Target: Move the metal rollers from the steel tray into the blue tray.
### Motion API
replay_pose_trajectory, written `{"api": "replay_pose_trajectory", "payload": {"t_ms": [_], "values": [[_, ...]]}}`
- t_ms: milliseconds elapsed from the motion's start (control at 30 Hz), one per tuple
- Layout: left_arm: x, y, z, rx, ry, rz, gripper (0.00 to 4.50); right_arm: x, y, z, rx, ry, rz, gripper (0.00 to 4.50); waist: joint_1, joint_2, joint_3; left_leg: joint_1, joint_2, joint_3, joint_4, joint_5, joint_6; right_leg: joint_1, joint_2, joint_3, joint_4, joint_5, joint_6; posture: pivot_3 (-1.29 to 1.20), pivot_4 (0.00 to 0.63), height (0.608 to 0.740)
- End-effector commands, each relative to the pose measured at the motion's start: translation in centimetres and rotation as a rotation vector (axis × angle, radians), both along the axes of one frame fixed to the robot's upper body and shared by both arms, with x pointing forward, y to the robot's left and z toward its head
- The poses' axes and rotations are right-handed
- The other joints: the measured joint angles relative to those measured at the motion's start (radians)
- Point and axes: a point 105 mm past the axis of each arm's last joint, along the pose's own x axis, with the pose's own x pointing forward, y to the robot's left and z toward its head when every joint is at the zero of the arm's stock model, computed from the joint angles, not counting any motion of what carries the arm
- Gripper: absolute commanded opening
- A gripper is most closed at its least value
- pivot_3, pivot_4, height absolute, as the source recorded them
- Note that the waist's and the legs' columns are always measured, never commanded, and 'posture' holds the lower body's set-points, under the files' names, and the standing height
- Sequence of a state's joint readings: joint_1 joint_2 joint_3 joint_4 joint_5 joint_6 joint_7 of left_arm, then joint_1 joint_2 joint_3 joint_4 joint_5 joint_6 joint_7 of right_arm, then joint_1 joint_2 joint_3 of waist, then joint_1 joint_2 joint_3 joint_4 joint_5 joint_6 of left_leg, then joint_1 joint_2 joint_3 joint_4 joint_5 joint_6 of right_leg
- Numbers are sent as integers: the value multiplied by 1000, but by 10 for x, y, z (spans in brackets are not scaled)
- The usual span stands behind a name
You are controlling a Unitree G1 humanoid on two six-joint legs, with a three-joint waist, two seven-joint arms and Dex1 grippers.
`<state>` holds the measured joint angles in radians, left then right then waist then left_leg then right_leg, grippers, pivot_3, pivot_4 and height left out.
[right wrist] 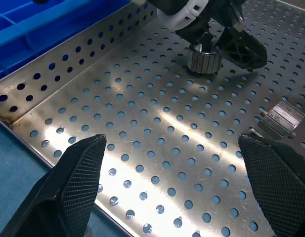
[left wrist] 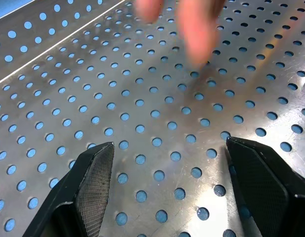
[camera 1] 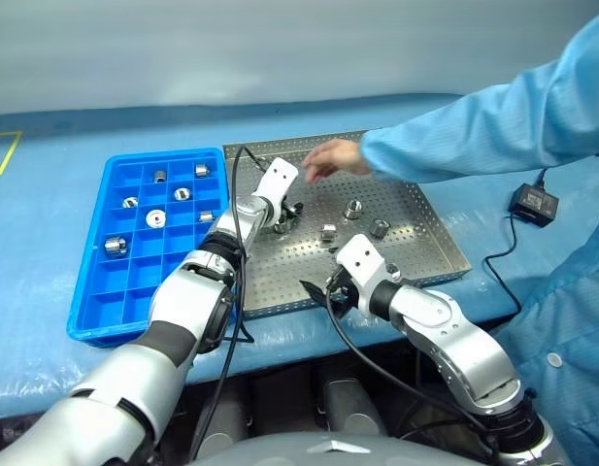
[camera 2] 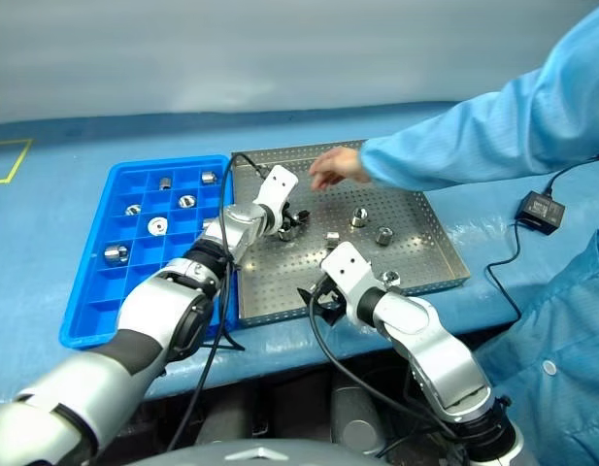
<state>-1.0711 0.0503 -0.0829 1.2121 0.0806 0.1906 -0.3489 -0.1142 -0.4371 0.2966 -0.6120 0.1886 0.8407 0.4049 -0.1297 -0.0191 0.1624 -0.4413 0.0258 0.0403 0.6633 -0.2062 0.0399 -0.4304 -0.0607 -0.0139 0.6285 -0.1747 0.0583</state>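
Note:
The steel tray (camera 1: 415, 254) lies in the middle of the table with several metal rollers (camera 1: 354, 208) standing on it. To its left is the blue tray (camera 1: 103, 301), and several more rollers (camera 1: 155, 218) sit in its compartments. My left gripper (camera 1: 287, 217) is open and hangs low over the steel tray's left part. One roller (right wrist: 204, 58) stands right at its fingers (right wrist: 243, 47), touching or not I cannot tell. In the left wrist view only bare perforated steel lies between those fingers. My right gripper (right wrist: 177, 187) is open above the steel tray's near edge, holding nothing.
A person in a light blue sleeve (camera 1: 493, 121) reaches from the right, with a hand (camera 1: 330, 155) over the far part of the steel tray, close to my left gripper. A black power adapter (camera 1: 534, 202) and cable lie to the right. A blocky metal piece (right wrist: 281, 118) rests mid-tray.

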Motion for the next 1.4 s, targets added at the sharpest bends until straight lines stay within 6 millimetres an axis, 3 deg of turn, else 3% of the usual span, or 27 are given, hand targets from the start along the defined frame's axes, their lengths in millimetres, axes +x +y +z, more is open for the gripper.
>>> {"api": "replay_pose_trajectory", "payload": {"t_ms": [33, 333, 633, 733, 833, 900, 1033, 1400], "values": [[1, 1, 9, -19, -15, -42, 3944, 3, 2, 10, 5, -48, 3, 4500, 0, 0, 0, 0, 0, 0, 0, 0, 0, 0, 0, 0, 0, 0, 0, -235, 150, 740], [-17, 5, 11, -58, 85, -233, 3944, 5, 2, 9, -4, -53, 7, 4500, 1, 0, 0, 0, 1, 0, -1, 0, 0, 0, 0, 0, 0, 0, -1, -212, 150, 740], [-30, 13, -10, 27, 146, -234, 3944, 7, 6, 12, -5, -64, 32, 4500, 13, 0, 0, 2, 2, 1, 0, 0, 0, 1, 0, 1, 0, -1, -2, -194, 150, 740], [-31, 12, -11, 27, 149, -236, 3353, 8, 7, 13, -2, -63, 35, 4500, 14, 0, 0, 2, 2, 1, 0, 0, 0, 1, 0, 2, 0, -1, -2, -196, 150, 740], [-33, 11, -11, 43, 151, -260, 2383, 8, 6, 11, -3, -53, 34, 4500, 15, 0, 0, 3, 2, 1, 0, 0, 0, 2, 0, 2, 0, -1, -2, -197, 150, 740], [-34, 10, -10, 41, 151, -270, 2383, 8, 5, 10, -4, -47, 30, 4500, 16, 0, 0, 3, 2, 1, 0, 0, 0, 2, 0, 2, 0, -1, -2, -197, 150, 740], [-37, 6, -7, 21, 147, -305, 1707, 8, 5, 9, -4, -44, 28, 4500, 22, 0, 0, 3, 2, 2, 0, 0, 0, 2, 0, 3, 0, -1, -2, -196, 150, 740], [-43, 4, 26, -47, 69, -375, 1712, 10, 8, 4, 1, -16, 49, 4500, 24, 0, 0, 2, 2, 3, -1, 0, 1, 1, 0, 3, 0, -1, -2, -167, 150, 740]]}}
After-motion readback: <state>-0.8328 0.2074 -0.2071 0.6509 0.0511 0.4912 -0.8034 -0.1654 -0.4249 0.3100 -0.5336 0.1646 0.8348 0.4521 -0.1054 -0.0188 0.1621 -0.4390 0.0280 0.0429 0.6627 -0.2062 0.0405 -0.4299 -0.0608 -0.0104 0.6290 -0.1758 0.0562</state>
